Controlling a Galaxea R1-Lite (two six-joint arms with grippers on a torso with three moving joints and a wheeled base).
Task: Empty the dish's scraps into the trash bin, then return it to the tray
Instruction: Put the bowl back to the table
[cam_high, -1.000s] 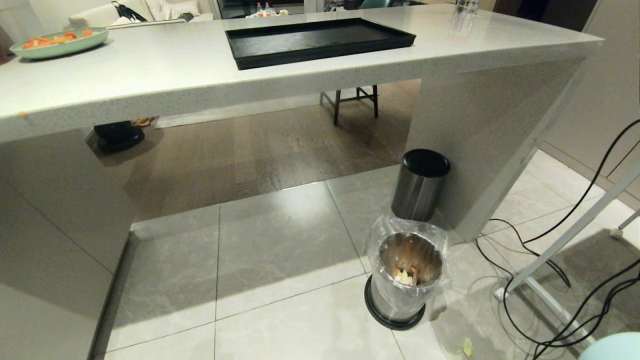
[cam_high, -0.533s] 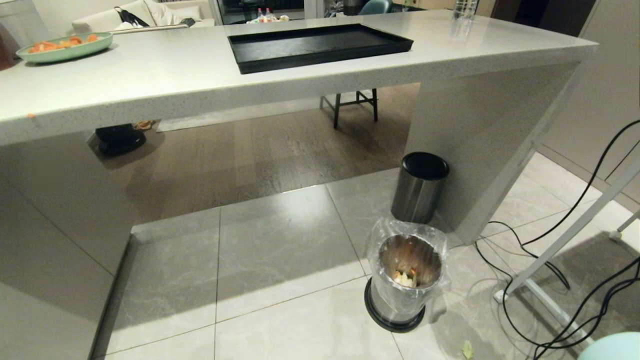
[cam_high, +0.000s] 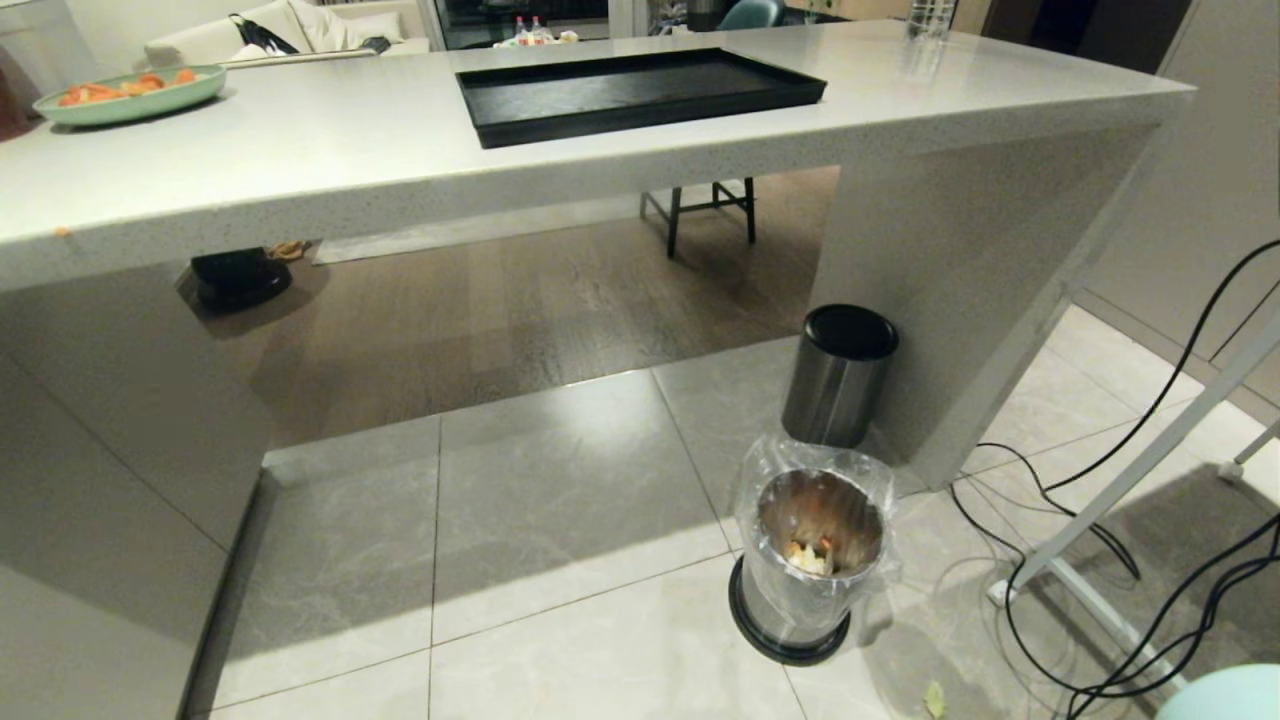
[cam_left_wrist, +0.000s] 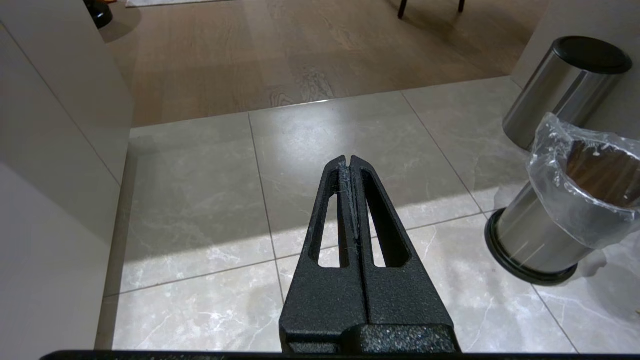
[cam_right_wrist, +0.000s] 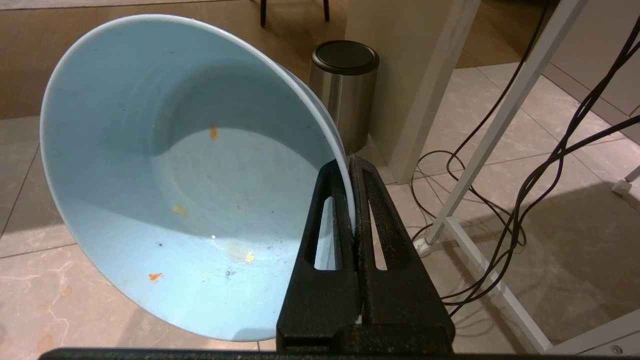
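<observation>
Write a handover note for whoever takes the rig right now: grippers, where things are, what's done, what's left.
Right gripper: shut on the rim of the bowl, tipped, only specks inside.
Left gripper: shut, empty, above the floor tiles.
Bin: on the floor by the counter, scraps at its bottom.
Tray: bare, on the counter.
Done: emptying.
Left: set the bowl on the tray.

The tray (cam_high: 640, 92) lies on the worktop (cam_high: 330, 160), with a plate (cam_high: 128, 92) far to its left. Down on the floor (cam_high: 560, 520), the trash bin (cam_high: 812, 560) stands just in front of a lidded can (cam_high: 838, 375). Scraps (cam_high: 810, 555) lie inside the trash bin. Cables (cam_high: 1100, 560) lie to its right.
</observation>
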